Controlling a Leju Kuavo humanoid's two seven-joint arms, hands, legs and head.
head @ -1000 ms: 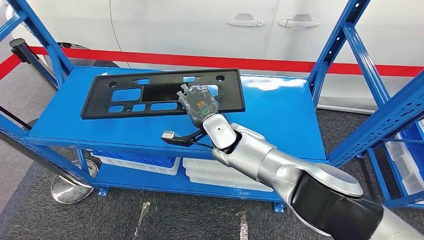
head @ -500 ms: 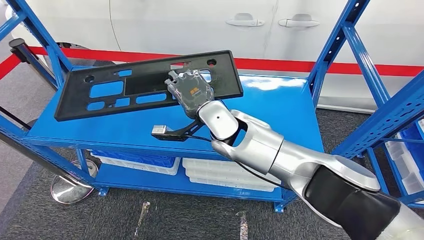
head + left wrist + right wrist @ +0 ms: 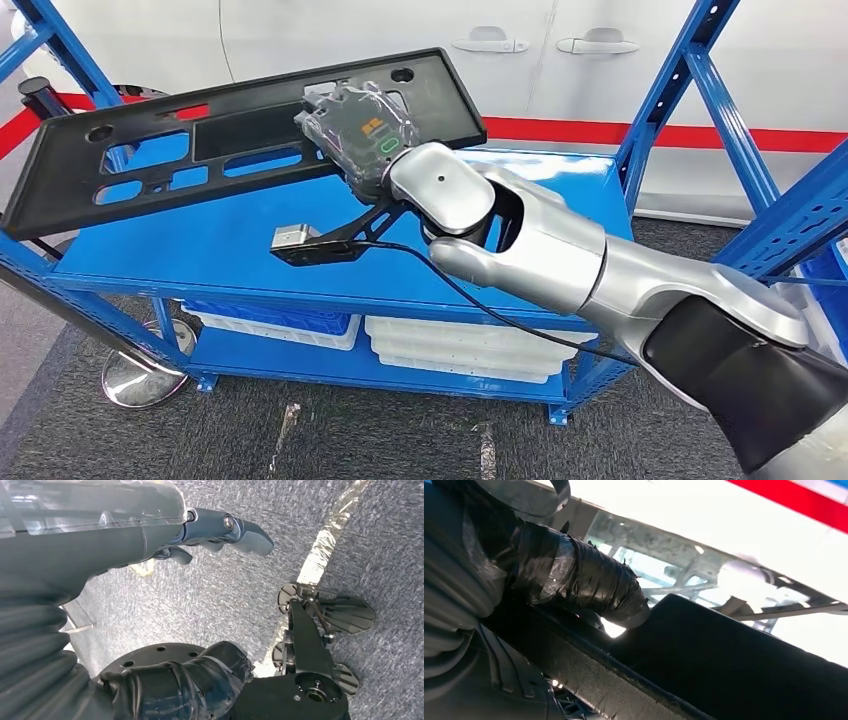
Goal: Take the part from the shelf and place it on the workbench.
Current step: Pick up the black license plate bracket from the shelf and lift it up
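Nearest the camera, in the head view: silver right arm (image 3: 560,265) reaching forward over the front edge of the blue shelf (image 3: 540,230), a black cable trailing along it and a small black bracket with a wrist camera (image 3: 300,243) slung beneath the wrist. At the arm's end, right hand (image 3: 362,125) closed on the long edge of the part (image 3: 150,165), a flat black plastic panel with several rectangular cut-outs and round holes. Thumb wrapped in black tape, pressed against the panel's dark edge in the right wrist view (image 3: 589,585). Grip set well off the panel's middle, toward the end nearer the right-hand blue upright (image 3: 690,75), probably because that was the reachable edge; hence the long free end hanging out over the shelf's left side.

Panel clear of the shelf top, tilted, blue surface visible through the cut-outs and under the whole length. Lift step looks done; carrying to the desk still ahead, and no desk visible here. Likely risk: the overhanging end clipping the left blue upright (image 3: 75,65) when swung away, or the panel twisting in a one-edge hold.

Under the shelf top: white trays (image 3: 450,345) on the lower level. Beyond the shelf: red stripe and white car doors (image 3: 400,40).

Left hand (image 3: 220,527) hanging toward the grey carpet, fingers apart, nothing in it.
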